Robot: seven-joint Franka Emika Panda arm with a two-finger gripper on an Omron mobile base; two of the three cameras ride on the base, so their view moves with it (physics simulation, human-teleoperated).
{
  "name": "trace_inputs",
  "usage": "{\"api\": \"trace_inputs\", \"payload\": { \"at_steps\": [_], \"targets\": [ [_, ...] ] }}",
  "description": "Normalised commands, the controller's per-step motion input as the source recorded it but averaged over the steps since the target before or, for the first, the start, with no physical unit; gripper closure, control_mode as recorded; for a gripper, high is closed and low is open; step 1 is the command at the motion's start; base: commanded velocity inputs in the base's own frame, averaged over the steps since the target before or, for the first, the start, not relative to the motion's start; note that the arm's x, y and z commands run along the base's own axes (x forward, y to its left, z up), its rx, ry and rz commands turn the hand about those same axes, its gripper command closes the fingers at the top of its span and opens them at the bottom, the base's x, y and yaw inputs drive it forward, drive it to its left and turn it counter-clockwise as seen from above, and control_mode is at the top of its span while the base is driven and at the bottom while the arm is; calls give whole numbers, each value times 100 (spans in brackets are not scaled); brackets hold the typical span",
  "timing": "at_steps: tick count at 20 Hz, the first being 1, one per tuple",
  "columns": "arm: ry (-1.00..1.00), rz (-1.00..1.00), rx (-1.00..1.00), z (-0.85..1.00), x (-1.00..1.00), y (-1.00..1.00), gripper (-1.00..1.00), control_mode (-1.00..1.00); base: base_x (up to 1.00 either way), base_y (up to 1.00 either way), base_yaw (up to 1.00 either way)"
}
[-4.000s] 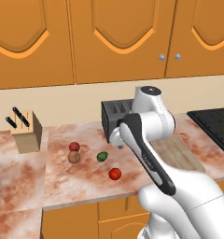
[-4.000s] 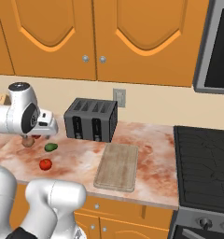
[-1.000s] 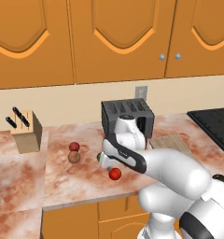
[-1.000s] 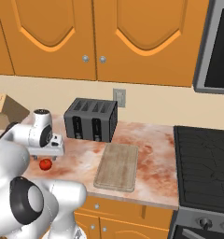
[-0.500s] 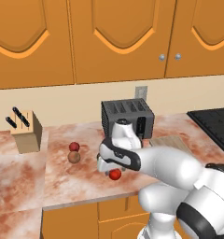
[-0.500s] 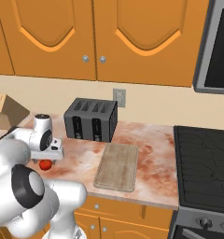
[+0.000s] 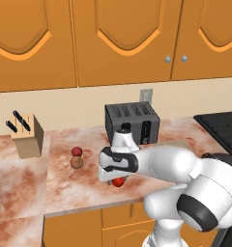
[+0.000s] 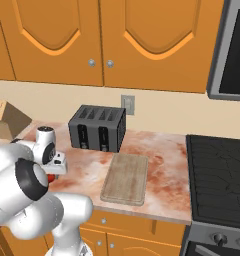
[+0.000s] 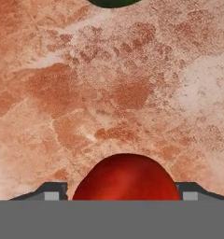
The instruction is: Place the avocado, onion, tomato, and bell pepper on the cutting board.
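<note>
A red tomato (image 9: 125,177) sits on the marbled countertop between my gripper's (image 9: 121,192) two fingertips (image 9: 53,191), which flank its sides closely, with a thin gap still showing on the left. From the left base camera the gripper (image 7: 116,178) is low over the tomato (image 7: 119,182). The dark green avocado (image 9: 114,2) lies just beyond it. A tan onion (image 7: 77,163) and a dark red lumpy bell pepper (image 7: 77,151) rest together further left. The wooden cutting board (image 8: 125,177) lies bare, right of the toaster.
A black toaster (image 7: 132,123) stands against the wall behind the hand. A knife block (image 7: 26,136) is at the far left. A black stove (image 8: 217,175) borders the board's right side. The counter's front edge runs close to the tomato.
The hand has dropped lower over the tomato, and its jaws have narrowed toward the tomato's sides. The vegetables have not moved.
</note>
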Motion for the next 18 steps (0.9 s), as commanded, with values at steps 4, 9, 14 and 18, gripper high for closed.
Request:
{"api": "trace_inputs", "payload": {
  "at_steps": [4,9,14,18],
  "targets": [
    [0,0,0,-1,-4,1,100,-100,0,0,0],
    [-4,0,0,22,-32,-2,100,-100,0,0,0],
    [-5,0,0,51,-43,-20,100,-100,0,0,0],
    [-5,0,-2,56,-48,-35,100,-100,0,0,0]
  ]
}}
